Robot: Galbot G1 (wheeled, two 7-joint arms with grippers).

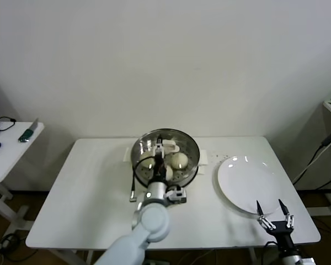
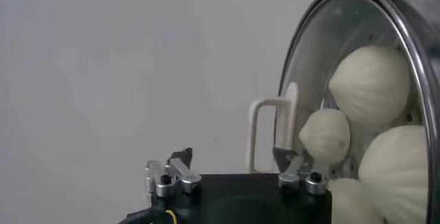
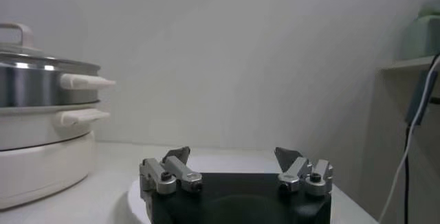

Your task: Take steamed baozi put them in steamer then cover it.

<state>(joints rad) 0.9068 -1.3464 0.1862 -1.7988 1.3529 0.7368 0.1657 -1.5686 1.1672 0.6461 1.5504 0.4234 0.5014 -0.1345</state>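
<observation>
I see my left gripper (image 1: 163, 147) spread wide astride the clear glass lid's cream rectangular handle (image 1: 168, 147), which runs left-right on the shiny steel steamer (image 1: 191, 144), right gripper (image 1: 274, 212) wide too.

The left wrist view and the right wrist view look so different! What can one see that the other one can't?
Only the left wrist view shows the baozi through the glass cover, with the open left gripper beside the cover's handle. Only the right wrist view shows the steamer's cream base and the open right gripper over the white plate. Both show the covered steamer.
</observation>
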